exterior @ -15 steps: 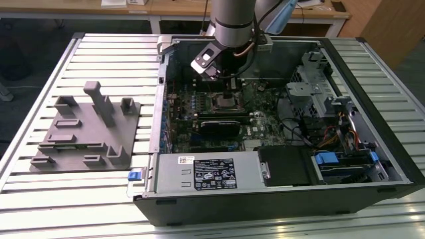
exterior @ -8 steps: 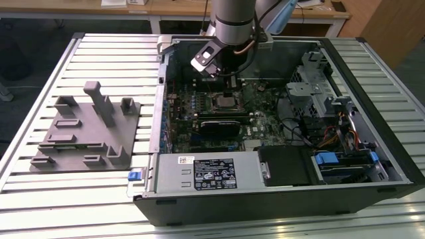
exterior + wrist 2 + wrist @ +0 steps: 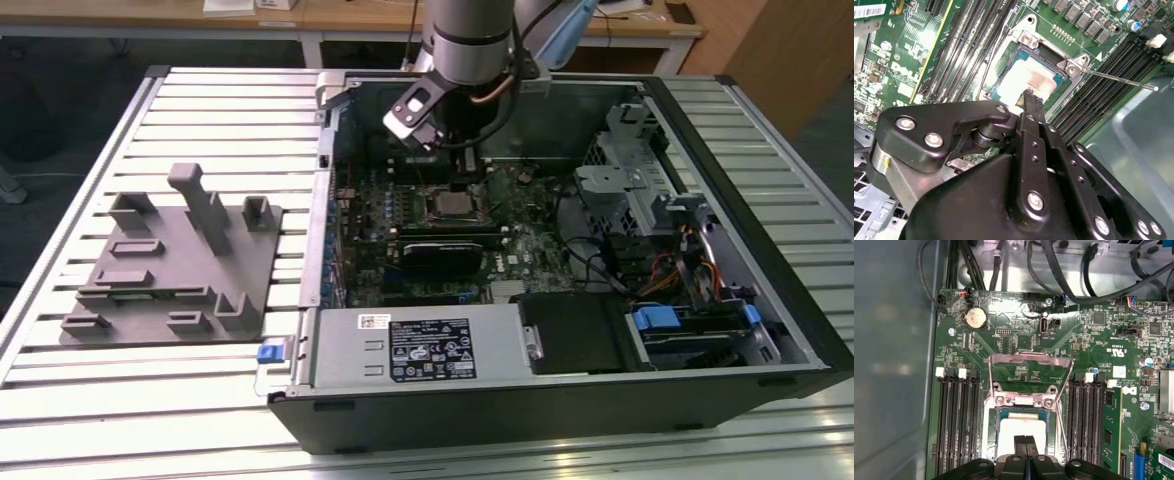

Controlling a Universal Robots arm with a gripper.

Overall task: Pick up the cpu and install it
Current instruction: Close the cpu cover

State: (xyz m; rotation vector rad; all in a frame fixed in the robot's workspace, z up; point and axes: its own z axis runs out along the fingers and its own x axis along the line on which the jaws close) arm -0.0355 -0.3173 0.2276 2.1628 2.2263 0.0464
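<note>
CPU (image 3: 1021,427) lies flat in its socket near the middle of the green motherboard (image 3: 1004,320), silvery top facing up. It is also visible in the second wrist view (image 3: 1029,75) and the exterior view (image 3: 450,205). The socket's metal retention frame (image 3: 1029,370) stands swung open, and its thin lever (image 3: 1119,80) juts out to one side.

My end effector (image 3: 1026,440) hangs straight down over the chip, with its two black fingers pressed together and nothing between them. In the second wrist view its tips (image 3: 1029,96) sit at the chip's edge, but I cannot tell whether they touch it. The exterior view shows it (image 3: 463,183) reaching down into the open computer case (image 3: 561,400).

Black memory slots (image 3: 959,420) flank the socket on both sides, and a round coin battery (image 3: 974,318) sits further along the board.

The case lies on its side on a bench (image 3: 80,420) of pale metal slats. A grey fixture block (image 3: 174,260) rests on the bench at the exterior view's left, well apart from the socket. Behind the bench are pale wooden desktops (image 3: 334,15) and a dark floor (image 3: 54,90).
</note>
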